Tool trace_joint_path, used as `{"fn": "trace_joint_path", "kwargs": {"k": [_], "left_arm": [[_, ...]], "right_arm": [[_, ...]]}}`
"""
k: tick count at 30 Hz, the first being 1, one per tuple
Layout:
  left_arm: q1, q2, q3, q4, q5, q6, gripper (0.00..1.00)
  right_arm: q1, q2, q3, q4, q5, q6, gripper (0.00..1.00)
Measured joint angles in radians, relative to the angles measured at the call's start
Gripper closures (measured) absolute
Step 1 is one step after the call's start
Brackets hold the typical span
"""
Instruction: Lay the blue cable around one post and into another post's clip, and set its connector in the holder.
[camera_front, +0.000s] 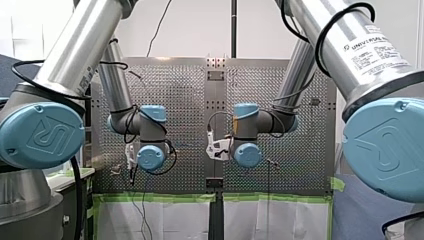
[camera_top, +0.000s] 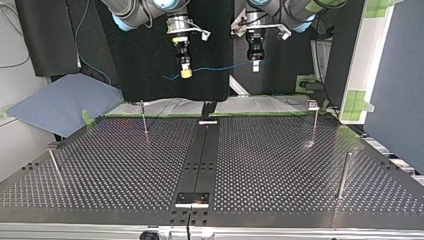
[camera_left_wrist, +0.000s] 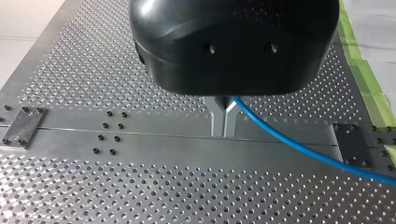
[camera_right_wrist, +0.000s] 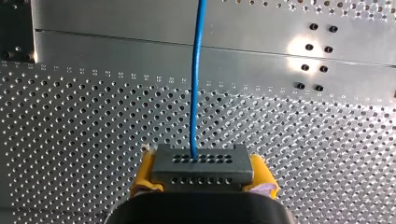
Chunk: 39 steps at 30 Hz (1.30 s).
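Blue cable (camera_right_wrist: 194, 88) is up in the air, off the table, strung between both grippers! In the top view its long axis runs side to side with a slight sag, above the far edge of the perforated table (camera_top: 280, 165).

My right arm (camera_top: 135, 12) comes in at that view's left and my left arm (camera_top: 295, 7) at its right, both pointing down.

On the table, a thick post (camera_top: 344, 175) stands at the view's right. Further back there is a thin post (camera_top: 315, 125) carrying a clip (camera_top: 312, 104). Another thin post (camera_top: 144, 120) stands at the left half, and a fourth post (camera_top: 54, 166) leans near the left edge. All are upright things below the cable and well apart from it. A black fixture (camera_top: 208, 111) sits at the far end of the dark centre strip.

My right gripper (camera_right_wrist: 201, 179) has its yellow pads clamped on the grey connector (camera_right_wrist: 201, 164). The cable leaves the connector pointing straight ahead of the fingers. My left gripper (camera_left_wrist: 223, 119) has its metal fingers pressed together on the cable, which trails off to one side over the table.
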Motion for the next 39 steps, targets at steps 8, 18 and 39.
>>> {"fn": "trace_joint_path", "kwargs": {"k": [8, 18, 39], "left_arm": [[0.000, 0.000, 0.000, 0.000, 0.000, 0.000, 1.00], [0.000, 0.000, 0.000, 0.000, 0.000, 0.000, 1.00], [0.002, -0.011, 0.032, -0.046, -0.046, 0.048, 1.00]], "right_arm": [[-0.001, 0.000, 0.000, 0.000, 0.000, 0.000, 1.00], [-0.001, 0.000, 0.000, 0.000, 0.000, 0.000, 1.00], [0.045, 0.084, -0.015, 0.104, -0.006, 0.029, 1.00]]}}
